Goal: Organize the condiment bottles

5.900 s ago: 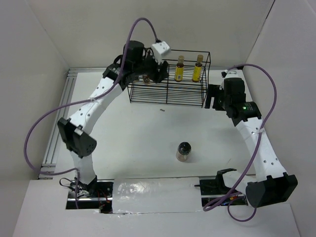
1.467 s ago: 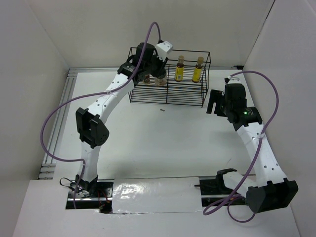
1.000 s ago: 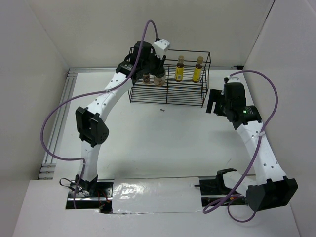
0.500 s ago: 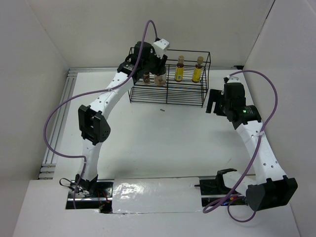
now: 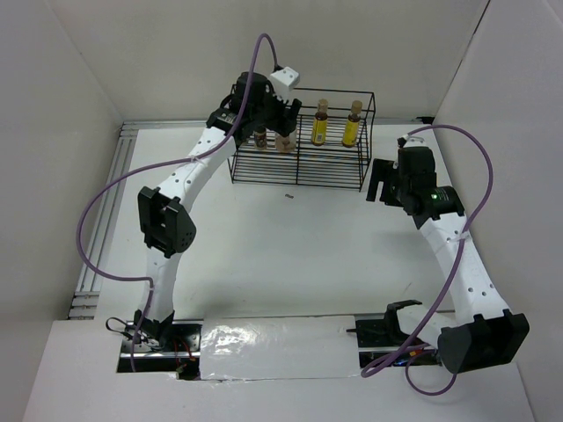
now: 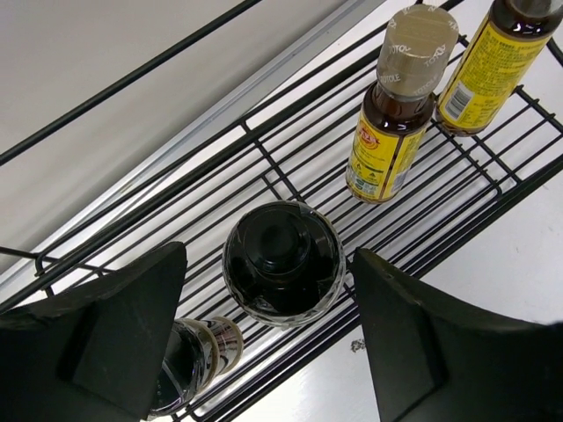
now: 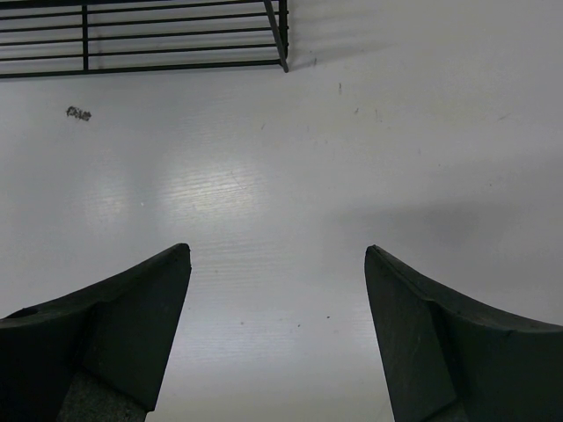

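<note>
Left claw: jaws spread wide, one on each side of the black-lidded jar, with a visible gap on both sides. Nothing is grasped. The jar stands upright on the floor of the wire rack, directly below the claw.

Outward from the jar:
- A slim bottle with a tan cap stands at 1 o'clock, apart from the jar.
- A second slim bottle stands just beside the first, farther out toward 2 o'clock.
- A short jar sits near the black-lidded jar at 7 o'clock, partly hidden by the claw. Whether another jar lies behind it cannot be determined.

Right claw: jaws spread and empty, hanging over the bare surface. In its own view the rack's corner lies at 12 o'clock, and no bottle is within reach.

Handling, as judged:
- The black-lidded jar looks rigid, with a glossy domed lid. It is the fattest container and probably the heaviest. The dome is likely slippery, so take hold across the body below the lid, jaws level.
- The slim bottles are tall and narrow-based and stand on spaced wires, so expect easy tipping. Grip the labelled body just under the neck, not the cap.
- The short jar is low and should be stable, but access beside the rack wall is tight.
- Treat all containers as breakable.
</note>
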